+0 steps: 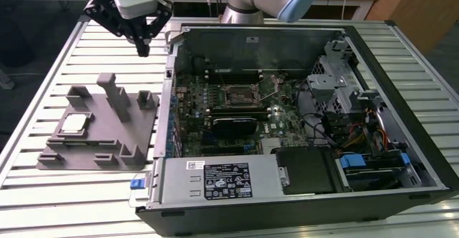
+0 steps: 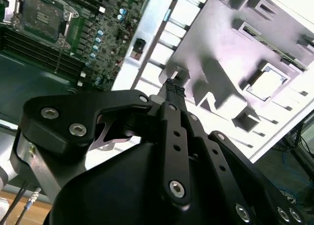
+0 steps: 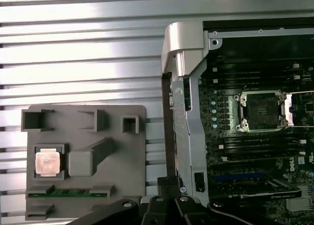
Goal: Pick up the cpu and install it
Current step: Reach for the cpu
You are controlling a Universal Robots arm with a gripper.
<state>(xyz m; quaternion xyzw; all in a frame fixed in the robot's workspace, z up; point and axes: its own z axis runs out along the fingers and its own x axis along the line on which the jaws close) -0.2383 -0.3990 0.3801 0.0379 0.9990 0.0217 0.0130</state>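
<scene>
At the exterior view's left, the small square silvery-topped cpu [image 1: 74, 123] lies flat in a recess of the grey plastic fixture block [image 1: 107, 154] on the slatted metal worktop [image 1: 43, 195]. The black end effector [image 1: 143, 49] hangs above the worktop, fingertips pressed together, gripping nothing. Rightward sits the open black computer case [image 1: 301, 208], with its square socket frame [image 1: 240, 93] on the green motherboard.

Small flat square cpu [image 1: 74, 123], silvery-white on top with a thin dark rim. Lying flat, face up, in a square pocket of the grey block [image 1: 72, 160]. Well apart from the fingers [image 1: 143, 43], lower than their tips, not touched.
</scene>
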